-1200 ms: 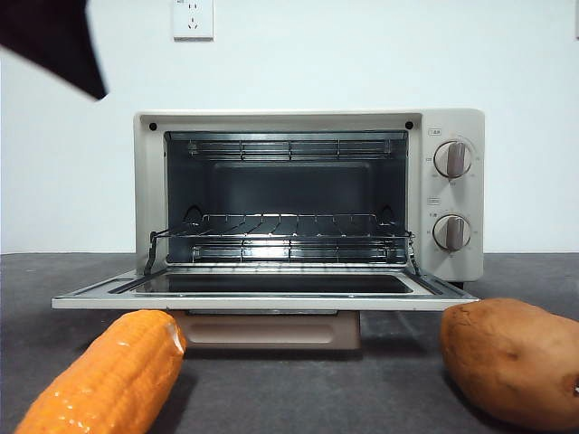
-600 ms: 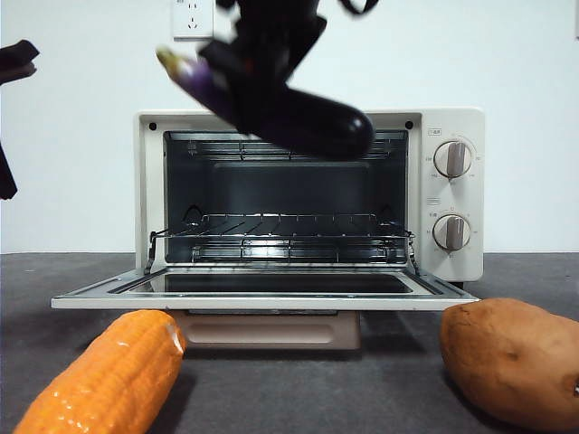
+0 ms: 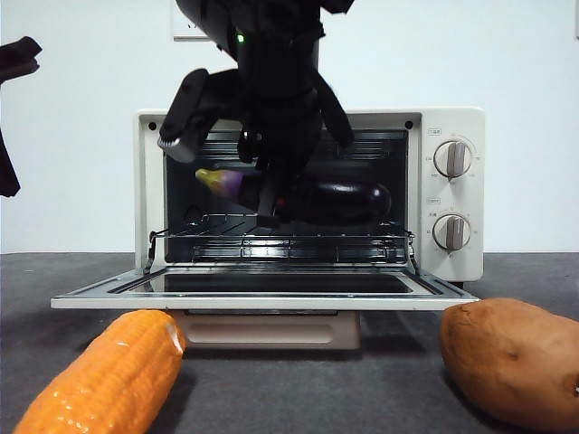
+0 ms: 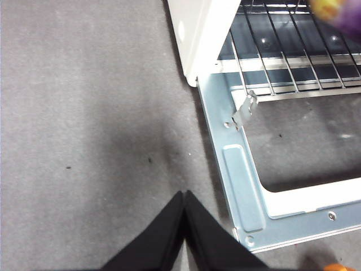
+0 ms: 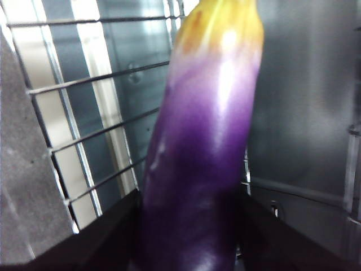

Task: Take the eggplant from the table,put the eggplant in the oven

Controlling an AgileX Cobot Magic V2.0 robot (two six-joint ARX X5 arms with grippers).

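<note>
The glossy dark purple eggplant (image 3: pixel 342 201) hangs lengthwise inside the open oven (image 3: pixel 452 122), just above the wire rack (image 3: pixel 280 237), with its yellowish stem end (image 3: pixel 215 181) toward the cavity's left side. My right gripper (image 3: pixel 271 206) comes down from above and is shut on it near the middle. In the right wrist view the eggplant (image 5: pixel 203 158) fills the space between my right gripper's (image 5: pixel 189 231) jaws, over the wire rack (image 5: pixel 84 141). My left gripper (image 4: pixel 183 197) is shut and holds nothing, above the table (image 4: pixel 84 113) beside the corner of the oven door (image 4: pixel 242 186).
The oven door (image 3: pixel 271 300) lies folded down flat toward the camera. An orange corn cob (image 3: pixel 104 380) lies at the front left and a brown sweet potato (image 3: pixel 511 362) at the front right on the table (image 3: pixel 317 389). A black part of the waiting arm (image 3: pixel 14 59) shows at the left edge.
The right arm came in from above with the eggplant. It has lowered it from level with the oven's top into the cavity, just over the rack.
</note>
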